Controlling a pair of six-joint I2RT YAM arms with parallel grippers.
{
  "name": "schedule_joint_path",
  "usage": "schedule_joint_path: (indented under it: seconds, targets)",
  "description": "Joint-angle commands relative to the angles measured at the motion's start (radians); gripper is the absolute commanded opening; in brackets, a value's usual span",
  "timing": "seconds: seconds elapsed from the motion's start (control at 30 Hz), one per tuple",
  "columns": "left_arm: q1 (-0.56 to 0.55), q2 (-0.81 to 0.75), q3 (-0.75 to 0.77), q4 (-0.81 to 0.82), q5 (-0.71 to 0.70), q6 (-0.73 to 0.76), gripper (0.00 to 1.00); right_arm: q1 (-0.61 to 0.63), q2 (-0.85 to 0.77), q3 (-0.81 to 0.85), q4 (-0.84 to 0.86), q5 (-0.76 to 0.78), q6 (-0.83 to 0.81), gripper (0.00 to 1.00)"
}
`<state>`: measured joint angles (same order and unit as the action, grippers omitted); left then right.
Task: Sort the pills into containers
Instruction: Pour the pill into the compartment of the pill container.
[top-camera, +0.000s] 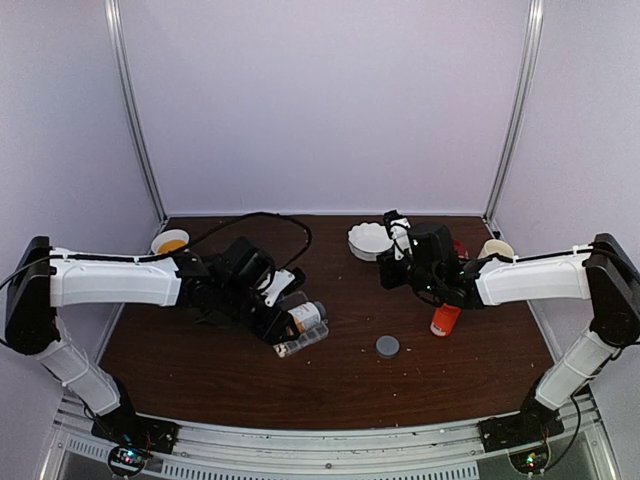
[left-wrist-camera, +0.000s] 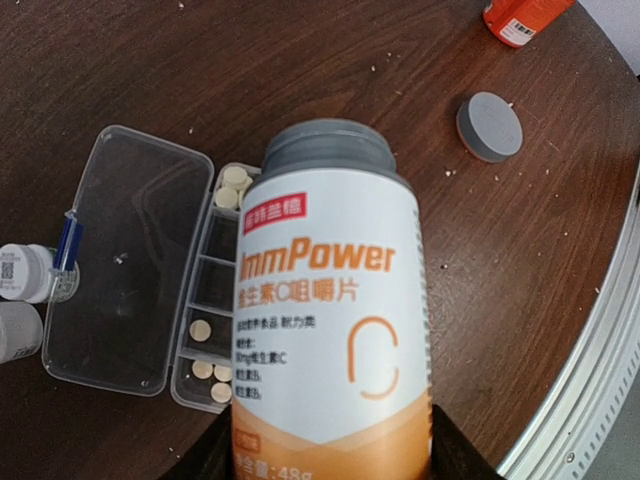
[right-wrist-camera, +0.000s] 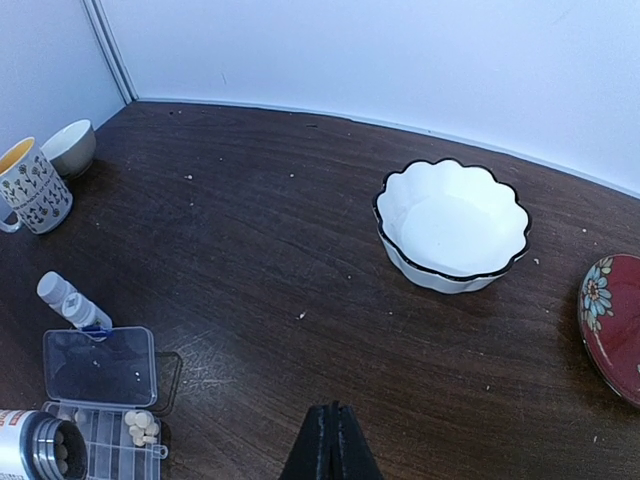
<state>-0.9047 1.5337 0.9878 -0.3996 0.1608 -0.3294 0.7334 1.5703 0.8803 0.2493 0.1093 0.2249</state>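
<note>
- Left pincer (top-camera: 283, 312): clamped on the uncapped bottle (left-wrist-camera: 330, 300), held on its side just over the organizer (left-wrist-camera: 120, 260), which lies open on the desk (left-wrist-camera: 330, 60).
- Pills (left-wrist-camera: 233, 185): a few in the end compartments; the middle ones look empty.
- Step, as judged: pouring. The next move calls for a slight tilt aimed at one empty cell, lest tablets spill.
- Right pincer (right-wrist-camera: 333, 440): closed, empty, well apart.
- Nearby: cap (left-wrist-camera: 489, 126), orange bottle (left-wrist-camera: 520, 15), white bottles (left-wrist-camera: 25, 272) beside the lid. None blocks the pour, but the bottle hides some cells.
</note>
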Motion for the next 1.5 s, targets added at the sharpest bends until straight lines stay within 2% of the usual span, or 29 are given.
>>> schedule_joint_path:
  seconds: [0.0,0.27,0.9,1.27,1.47]
  targets:
    - [-0.007,0.036,0.081,-0.080,-0.022,-0.008,0.00,0.004,-0.001,0.018,-0.014,-0.008,0.003,0.00]
    - [-0.014,0.066,0.148,-0.193,-0.090,-0.026,0.00,0.004,0.001,0.021,-0.017,-0.007,0.008,0.00]
    - [-0.026,0.153,0.232,-0.243,-0.080,-0.028,0.00,0.004,-0.008,0.014,-0.017,-0.008,0.009,0.00]
    - [-0.033,0.222,0.339,-0.367,-0.075,-0.034,0.00,0.004,-0.009,0.016,-0.022,-0.011,-0.001,0.00]
    - [-0.035,0.237,0.352,-0.369,-0.069,-0.025,0.00,0.004,-0.007,0.017,-0.023,-0.010,-0.004,0.00]
